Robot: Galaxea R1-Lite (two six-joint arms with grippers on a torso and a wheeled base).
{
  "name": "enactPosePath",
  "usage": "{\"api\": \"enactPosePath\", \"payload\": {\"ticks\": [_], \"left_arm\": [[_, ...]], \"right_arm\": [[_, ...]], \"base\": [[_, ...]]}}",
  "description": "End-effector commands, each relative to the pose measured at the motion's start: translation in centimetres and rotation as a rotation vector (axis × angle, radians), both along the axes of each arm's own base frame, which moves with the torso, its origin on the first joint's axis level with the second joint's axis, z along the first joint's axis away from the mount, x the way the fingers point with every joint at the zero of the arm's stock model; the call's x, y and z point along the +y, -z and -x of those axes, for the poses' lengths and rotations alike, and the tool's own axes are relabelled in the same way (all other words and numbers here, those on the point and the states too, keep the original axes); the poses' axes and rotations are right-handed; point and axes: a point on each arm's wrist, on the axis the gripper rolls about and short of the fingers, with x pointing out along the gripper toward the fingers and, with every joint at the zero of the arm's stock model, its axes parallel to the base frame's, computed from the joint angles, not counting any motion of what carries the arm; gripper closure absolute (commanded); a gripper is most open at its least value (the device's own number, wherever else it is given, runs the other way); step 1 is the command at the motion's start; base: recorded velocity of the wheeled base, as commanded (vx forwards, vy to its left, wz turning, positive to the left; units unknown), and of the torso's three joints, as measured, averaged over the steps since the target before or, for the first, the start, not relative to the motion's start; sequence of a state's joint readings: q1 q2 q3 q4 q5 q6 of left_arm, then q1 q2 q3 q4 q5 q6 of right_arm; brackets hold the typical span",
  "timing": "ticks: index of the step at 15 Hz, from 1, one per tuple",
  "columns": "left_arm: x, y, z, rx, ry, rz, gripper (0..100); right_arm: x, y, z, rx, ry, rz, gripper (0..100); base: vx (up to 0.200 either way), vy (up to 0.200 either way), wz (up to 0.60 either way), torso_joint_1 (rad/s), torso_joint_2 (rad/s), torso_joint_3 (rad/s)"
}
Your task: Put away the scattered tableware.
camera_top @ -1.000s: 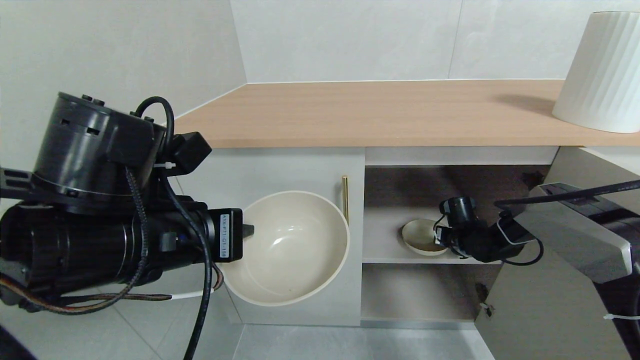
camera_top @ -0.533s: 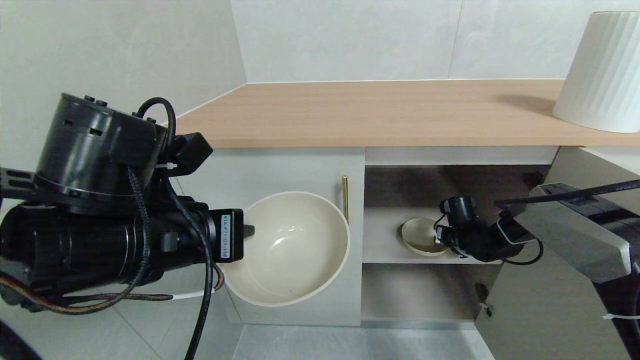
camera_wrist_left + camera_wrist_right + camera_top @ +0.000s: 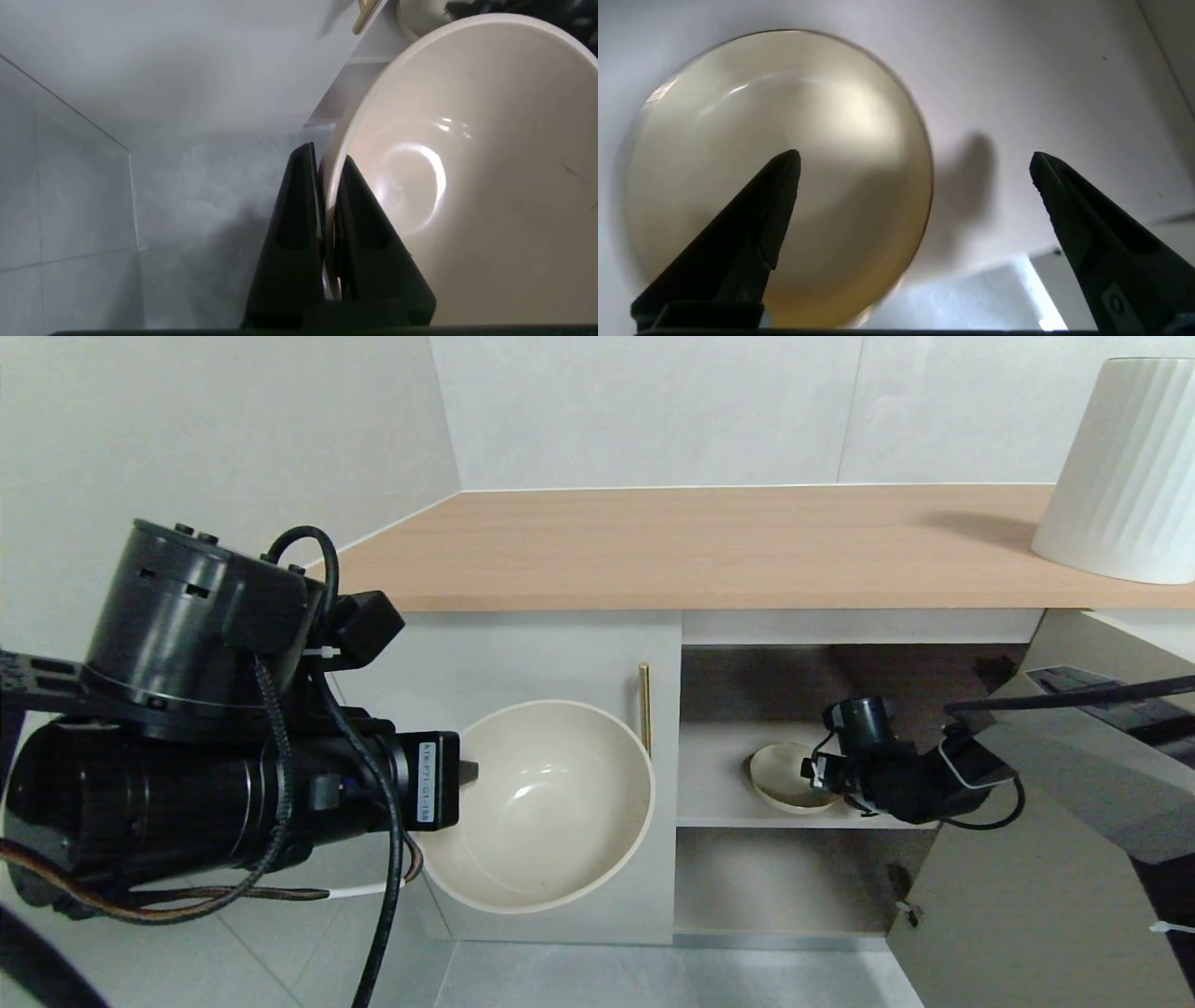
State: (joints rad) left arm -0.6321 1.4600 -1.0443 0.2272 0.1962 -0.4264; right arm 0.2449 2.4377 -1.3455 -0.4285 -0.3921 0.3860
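My left gripper [image 3: 467, 771] is shut on the rim of a large cream bowl [image 3: 551, 807], held in the air in front of the closed left cabinet door. In the left wrist view the two fingers [image 3: 308, 210] pinch the large bowl's [image 3: 467, 177] edge. A small cream bowl [image 3: 782, 777] rests on the middle shelf [image 3: 719, 784] of the open cabinet. My right gripper [image 3: 814, 775] hovers just beside it on the shelf. From the right wrist, the small bowl [image 3: 775, 177] lies below the spread fingers of the open right gripper [image 3: 915, 210], free of them.
The wooden countertop [image 3: 709, 546] carries a white ribbed lampshade [image 3: 1125, 467] at its right end. The left cabinet door has a gold handle [image 3: 643, 705]. The right door [image 3: 1027, 887] stands swung open. A lower shelf [image 3: 775, 887] sits under the small bowl.
The left arm has barely moved with the large bowl. The right gripper has drawn back a little from the small bowl, which stays on the shelf.
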Motion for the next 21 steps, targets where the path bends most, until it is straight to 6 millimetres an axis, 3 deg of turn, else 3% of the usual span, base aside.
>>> {"api": "enactPosePath", "payload": {"ticks": [1,4,7,11,16,21], "left_arm": [[-0.7,0.9,-0.3,0.028,0.017,-0.024,100],[-2.1,3.2,-1.3,0.085,0.06,-0.102,100],[-3.7,6.0,-2.9,0.137,0.07,-0.144,100],[-5.6,9.2,-4.4,0.181,0.085,-0.184,100],[-7.2,10.4,-4.8,0.159,0.106,-0.182,100],[-7.7,10.0,-4.3,0.133,0.118,-0.176,100]], "right_arm": [[1.4,-3.7,2.7,-0.025,-0.08,-0.038,0],[4.1,-9.9,8.9,-0.054,-0.327,-0.136,0],[5.4,-14.8,14.0,-0.066,-0.456,-0.146,0],[6.6,-18.7,19.9,-0.01,-0.62,-0.167,0],[8.0,-18.6,22.3,0.061,-0.733,-0.148,0],[10.6,-15.3,22.3,0.174,-0.787,-0.104,0]], "base": [[0.0,0.0,0.0,0.0,0.0,0.0],[0.0,0.0,0.0,0.0,0.0,0.0],[0.0,0.0,0.0,0.0,0.0,0.0],[0.0,0.0,0.0,0.0,0.0,0.0],[0.0,0.0,0.0,0.0,0.0,0.0],[0.0,0.0,0.0,0.0,0.0,0.0]]}}
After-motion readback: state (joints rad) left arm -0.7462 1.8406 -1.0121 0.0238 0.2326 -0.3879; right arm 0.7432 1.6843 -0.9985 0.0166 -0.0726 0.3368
